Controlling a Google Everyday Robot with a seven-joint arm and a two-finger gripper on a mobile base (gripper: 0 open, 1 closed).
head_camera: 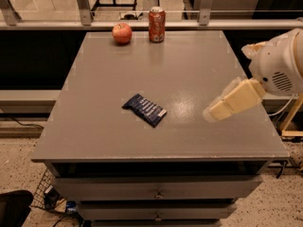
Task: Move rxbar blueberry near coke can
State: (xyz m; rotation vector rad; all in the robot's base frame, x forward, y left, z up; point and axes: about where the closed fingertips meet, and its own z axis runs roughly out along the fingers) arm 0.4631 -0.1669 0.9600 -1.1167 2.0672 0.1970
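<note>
The rxbar blueberry (145,109), a flat dark navy-blue bar, lies at an angle near the middle of the grey table (104,70). The coke can (156,24) stands upright at the table's far edge, well apart from the bar. My arm comes in from the right, with a white joint (279,63) and a beige link (236,98). My gripper (210,113) is at the beige link's low left end. It hovers over the table's right side, to the right of the bar and clear of it.
A red apple (122,32) sits just left of the can at the far edge. A metal railing (85,23) runs behind the table. Drawers (156,190) are under the tabletop. A wooden stand (293,119) is at the right.
</note>
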